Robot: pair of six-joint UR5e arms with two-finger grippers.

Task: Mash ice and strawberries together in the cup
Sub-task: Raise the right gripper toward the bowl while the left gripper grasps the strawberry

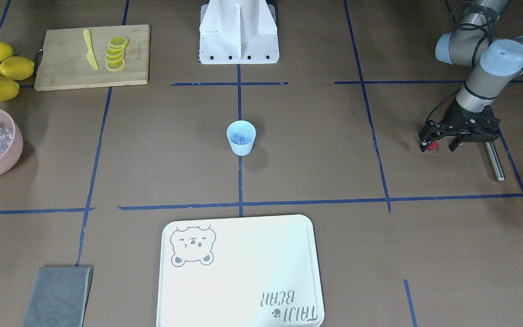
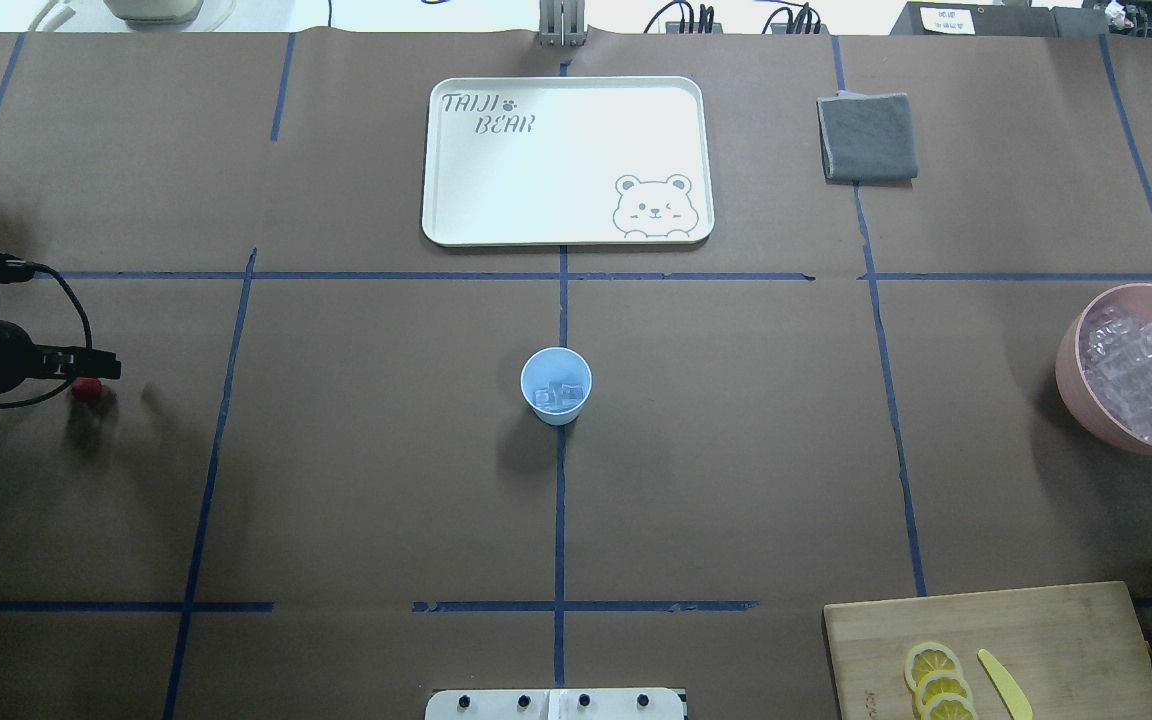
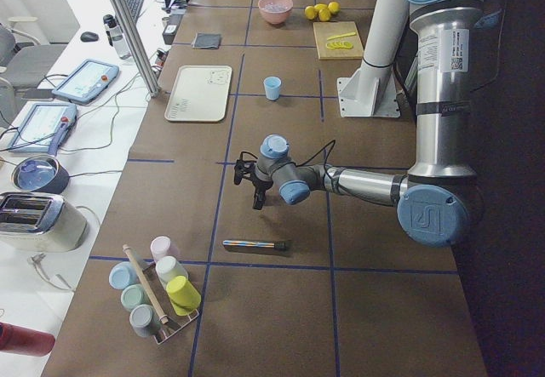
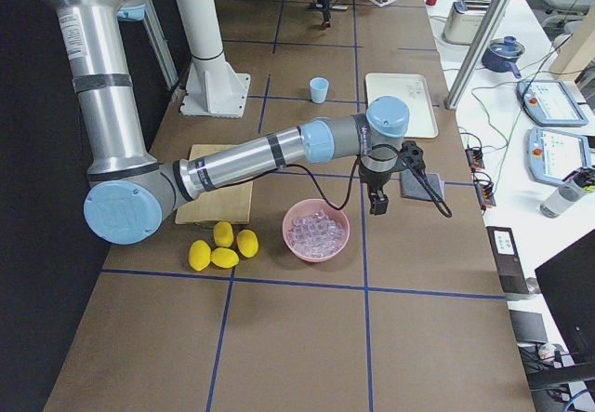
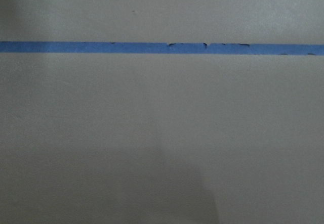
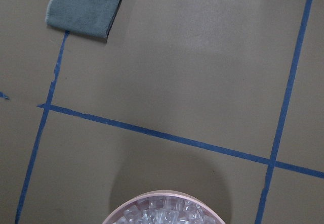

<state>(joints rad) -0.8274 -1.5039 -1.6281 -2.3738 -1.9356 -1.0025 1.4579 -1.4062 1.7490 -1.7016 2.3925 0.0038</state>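
The pale blue cup [image 1: 241, 137] stands upright at the table's centre with a few ice cubes [image 2: 557, 395] inside it. The small red strawberry [image 1: 431, 146] lies on the table at the robot's far left and also shows in the overhead view [image 2: 86, 390]. My left gripper [image 1: 438, 145] hangs just above the strawberry with its fingers spread, and the berry is close to one finger. My right gripper [image 4: 378, 206] shows only in the exterior right view, hovering beside the pink bowl. It is open.
A pink bowl [image 1: 16, 147] full of ice cubes sits at the robot's right, near lemons [image 1: 0, 68] and a cutting board [image 1: 61, 68] with lemon slices and a yellow knife. A metal rod [image 1: 494, 161] lies by the left gripper. A white tray [image 1: 243, 290] and a grey cloth [image 1: 57, 295] lie at the far side.
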